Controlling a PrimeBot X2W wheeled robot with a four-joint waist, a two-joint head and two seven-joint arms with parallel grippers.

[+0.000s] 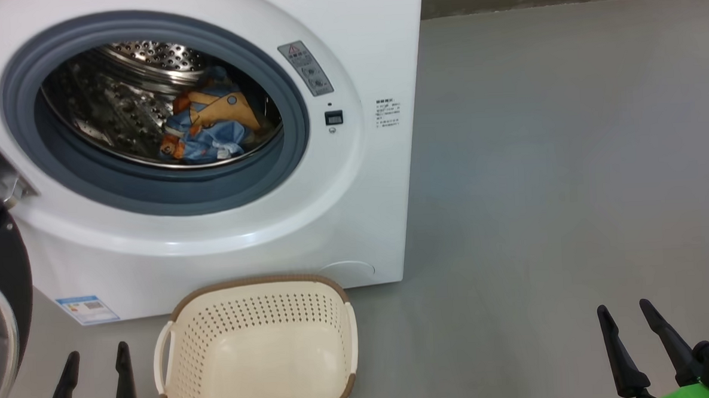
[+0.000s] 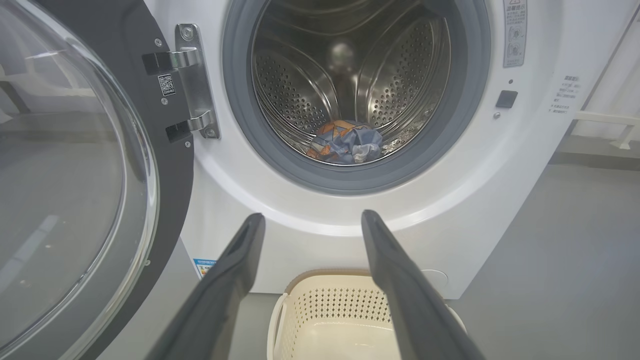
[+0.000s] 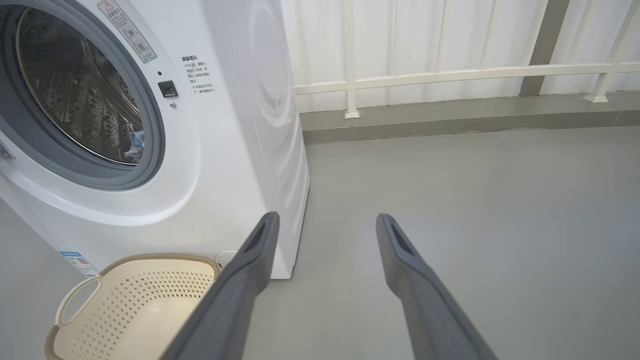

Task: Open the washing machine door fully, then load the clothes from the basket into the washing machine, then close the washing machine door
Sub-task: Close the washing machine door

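The white washing machine (image 1: 331, 212) stands at the left with its drum exposed. Its door (image 2: 75, 190) hangs swung out to the left, black rim and clear glass bowl facing me. The clothes (image 1: 211, 127), blue and orange, lie bunched at the bottom of the steel drum, seen too in the left wrist view (image 2: 345, 142). The cream basket (image 1: 256, 347) sits on the floor before the machine with nothing in it. My left gripper (image 1: 96, 360) hovers open to the basket's left, below the door. My right gripper (image 1: 626, 313) stands open far to the right over bare floor.
Grey floor (image 1: 569, 183) stretches to the right of the machine. A white railing (image 3: 450, 75) on a low grey kerb runs behind it. The door's metal hinge (image 2: 192, 80) sits at the left of the opening.
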